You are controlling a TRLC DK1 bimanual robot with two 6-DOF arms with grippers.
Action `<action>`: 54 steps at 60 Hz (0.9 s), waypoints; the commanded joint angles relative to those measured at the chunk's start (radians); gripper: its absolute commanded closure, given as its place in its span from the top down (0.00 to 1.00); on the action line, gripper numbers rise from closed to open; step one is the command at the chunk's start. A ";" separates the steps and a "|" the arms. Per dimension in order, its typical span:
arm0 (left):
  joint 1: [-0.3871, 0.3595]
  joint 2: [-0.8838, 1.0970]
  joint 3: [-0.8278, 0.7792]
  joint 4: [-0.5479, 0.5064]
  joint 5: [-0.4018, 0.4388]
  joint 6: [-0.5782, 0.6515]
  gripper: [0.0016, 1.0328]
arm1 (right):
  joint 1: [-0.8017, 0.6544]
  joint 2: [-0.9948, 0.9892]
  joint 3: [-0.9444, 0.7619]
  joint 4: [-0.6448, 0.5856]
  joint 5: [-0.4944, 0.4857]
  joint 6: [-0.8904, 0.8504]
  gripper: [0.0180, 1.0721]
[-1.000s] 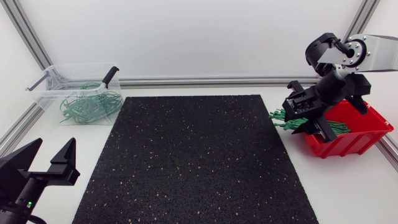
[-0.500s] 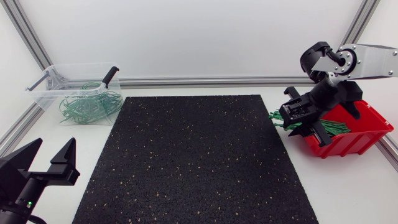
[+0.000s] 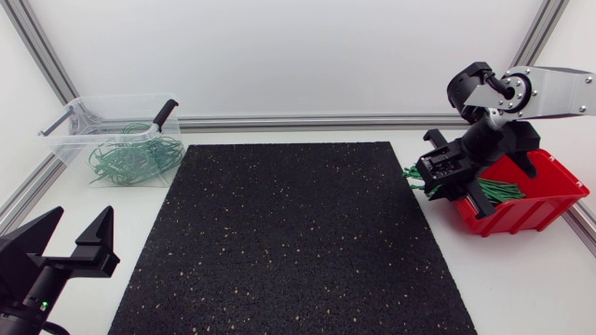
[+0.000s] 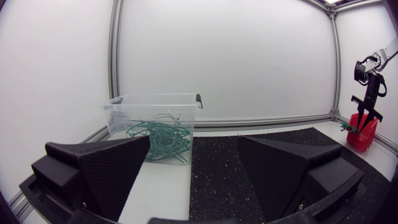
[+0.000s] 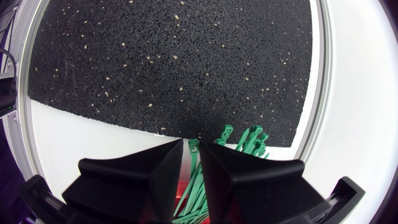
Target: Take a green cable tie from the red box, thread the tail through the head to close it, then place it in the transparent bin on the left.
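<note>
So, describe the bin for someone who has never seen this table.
Start from the black mat in the middle of the table. Just past its far left corner sits the bin. It is clear plastic with looped green ties inside, unlike the solid red box on the right side.

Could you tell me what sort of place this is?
Probably a robotics lab workcell: a white table with a speckled black rubber mat, a red plastic box of green cable ties, and a clear plastic bin.
</note>
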 commanded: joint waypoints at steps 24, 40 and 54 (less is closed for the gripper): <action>-0.002 -0.003 -0.039 -0.019 -0.002 0.006 0.95 | 0.008 0.049 0.026 -0.043 0.025 0.007 0.08; -0.001 -0.003 -0.039 -0.019 -0.002 0.006 0.95 | 0.020 0.003 0.042 -0.080 -0.013 0.022 0.06; -0.001 -0.003 -0.039 -0.019 -0.002 0.006 0.95 | 0.035 -0.089 0.123 -0.209 -0.068 0.050 0.06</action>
